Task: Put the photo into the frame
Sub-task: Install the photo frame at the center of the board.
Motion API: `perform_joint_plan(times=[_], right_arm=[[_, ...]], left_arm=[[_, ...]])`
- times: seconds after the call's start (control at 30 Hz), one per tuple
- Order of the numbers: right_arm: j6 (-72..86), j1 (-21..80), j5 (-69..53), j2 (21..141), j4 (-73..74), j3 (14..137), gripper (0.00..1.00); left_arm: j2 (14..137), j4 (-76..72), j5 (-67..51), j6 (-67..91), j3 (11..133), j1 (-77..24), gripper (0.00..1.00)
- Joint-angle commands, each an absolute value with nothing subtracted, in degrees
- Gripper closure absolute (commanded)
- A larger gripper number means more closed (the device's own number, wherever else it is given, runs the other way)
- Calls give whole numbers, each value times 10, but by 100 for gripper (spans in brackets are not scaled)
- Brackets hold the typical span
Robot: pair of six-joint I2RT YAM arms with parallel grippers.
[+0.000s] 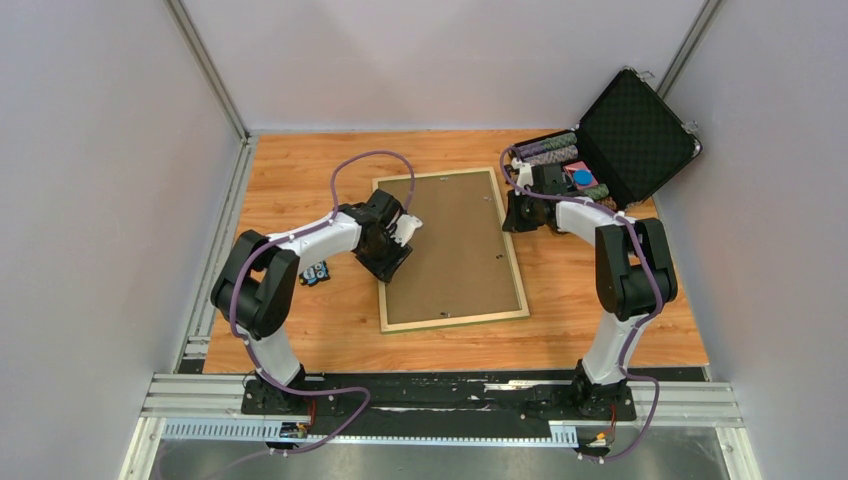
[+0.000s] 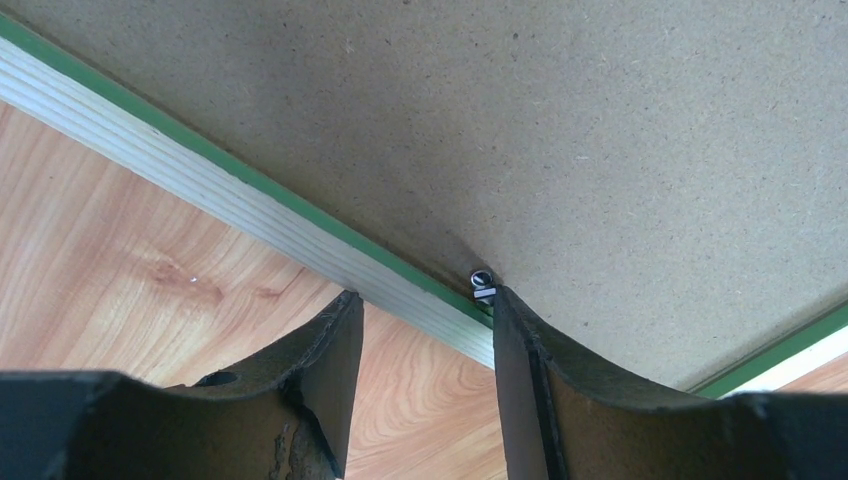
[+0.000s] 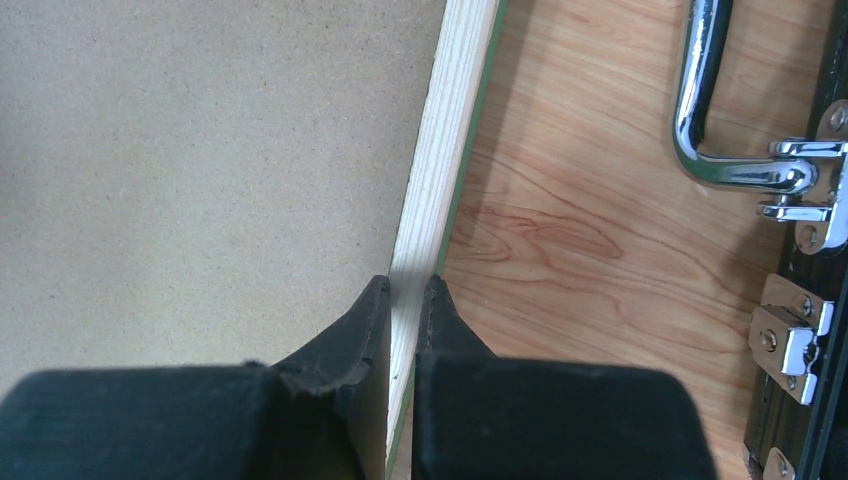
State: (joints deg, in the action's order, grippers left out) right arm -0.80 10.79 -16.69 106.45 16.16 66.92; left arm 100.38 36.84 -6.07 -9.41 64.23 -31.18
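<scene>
Left gripper [image 2: 425, 300] stands parted, astride the left rail of the frame [image 2: 200, 180]: one finger over the table [image 2: 100, 270], the other over the backing board [image 2: 600, 120], right beside a small metal tab [image 2: 483, 285]. Right gripper [image 3: 405, 285] is clenched on the opposite rail. Frame lies back-up, mid-table.
</scene>
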Motion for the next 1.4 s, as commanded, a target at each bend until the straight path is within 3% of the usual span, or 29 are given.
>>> perform_joint_plan(times=[0.0,0.53,0.83,1.27,1.37], right_arm=[[-36,107,-183,1071,181,671,100],[-38,105,-188,1074,181,670,100],[-51,105,-184,1077,181,671,100],[-71,106,-173,1087,181,678,100],[-71,106,-176,1087,181,678,100]], left_arm=[[1012,374,-50,-142,631,-320,47],[1023,321,-30,-154,611,-339,72],[1029,311,-2,-193,604,-360,91],[1028,344,32,-254,623,-378,96],[1029,346,28,-246,628,-378,91]])
